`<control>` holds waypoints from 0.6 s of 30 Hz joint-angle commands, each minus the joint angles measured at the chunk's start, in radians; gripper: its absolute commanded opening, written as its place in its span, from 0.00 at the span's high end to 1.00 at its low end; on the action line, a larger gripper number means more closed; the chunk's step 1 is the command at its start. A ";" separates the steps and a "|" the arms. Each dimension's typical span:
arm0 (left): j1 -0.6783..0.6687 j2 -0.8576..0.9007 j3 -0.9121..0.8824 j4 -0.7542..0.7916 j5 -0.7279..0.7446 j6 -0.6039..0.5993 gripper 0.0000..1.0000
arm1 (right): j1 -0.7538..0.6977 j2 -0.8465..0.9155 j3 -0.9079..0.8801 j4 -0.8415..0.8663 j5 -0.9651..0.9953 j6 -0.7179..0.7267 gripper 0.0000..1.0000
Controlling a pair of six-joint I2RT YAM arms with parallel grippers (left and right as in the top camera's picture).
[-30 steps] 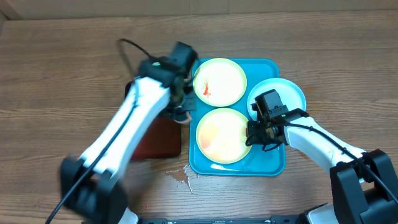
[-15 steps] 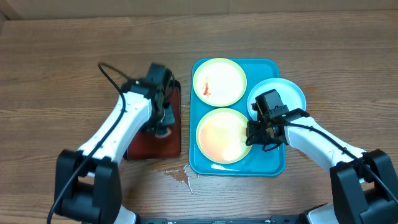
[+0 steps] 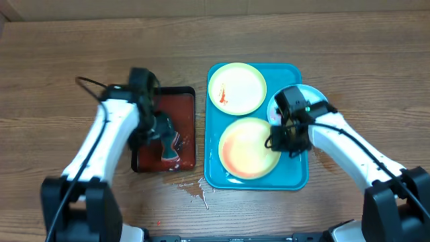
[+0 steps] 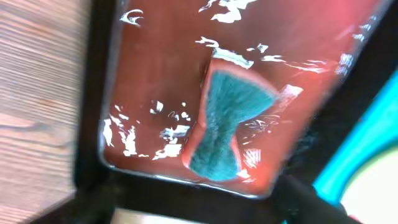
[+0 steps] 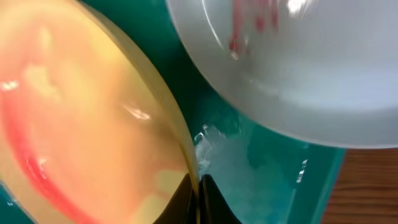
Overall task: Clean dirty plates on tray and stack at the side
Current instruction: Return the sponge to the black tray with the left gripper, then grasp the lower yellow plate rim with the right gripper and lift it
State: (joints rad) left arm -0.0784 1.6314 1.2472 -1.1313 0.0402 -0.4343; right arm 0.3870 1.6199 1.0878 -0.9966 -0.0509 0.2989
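On the turquoise tray [image 3: 295, 176] lie two yellow-green plates. The far one [image 3: 236, 88] carries a red smear. The near one [image 3: 247, 149], smeared pale red, has its right rim pinched by my right gripper [image 3: 280, 140], shut on it [image 5: 198, 194]; that rim looks lifted off the tray [image 5: 267, 162]. A light-blue plate [image 3: 318, 101] with red streaks [image 5: 311, 68] overlaps the tray's right edge, partly under my right arm. My left gripper [image 3: 163, 134] hangs open over the dark-red tray [image 3: 185, 107]. A teal sponge [image 4: 227, 121] lies loose in that tray, beyond the fingers.
The dark-red tray [image 4: 155, 74], black-rimmed, is wet and sits just left of the turquoise tray. Water drops [image 3: 195, 190] spot the wooden table in front of both trays. A cable [image 3: 87, 82] trails from the left arm.
My left arm has swung left over the dark-red tray, opened, and let the sponge go. My right gripper has lifted the near yellow-green plate's right rim slightly, still holding it.
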 commanded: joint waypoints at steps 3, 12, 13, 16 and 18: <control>0.094 -0.149 0.173 -0.068 0.077 0.057 0.00 | 0.108 -0.042 0.252 -0.069 0.159 -0.095 0.96; 0.211 -0.278 0.350 -0.159 0.210 0.073 0.00 | 0.330 -0.027 0.344 0.188 0.243 -0.090 0.96; 0.213 -0.288 0.354 -0.162 0.213 0.073 0.00 | 0.355 -0.018 0.344 0.224 0.253 -0.090 0.96; 0.215 -0.318 0.356 -0.166 0.211 0.073 0.00 | 0.416 0.030 0.344 0.306 0.317 -0.085 0.96; 0.215 -0.327 0.356 -0.176 0.211 0.073 0.00 | 0.448 0.071 0.344 0.346 0.382 -0.082 0.96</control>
State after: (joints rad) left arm 0.1318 1.3262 1.5845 -1.2991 0.2222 -0.3847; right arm 0.8021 1.6337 1.4094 -0.6788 0.2199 0.2092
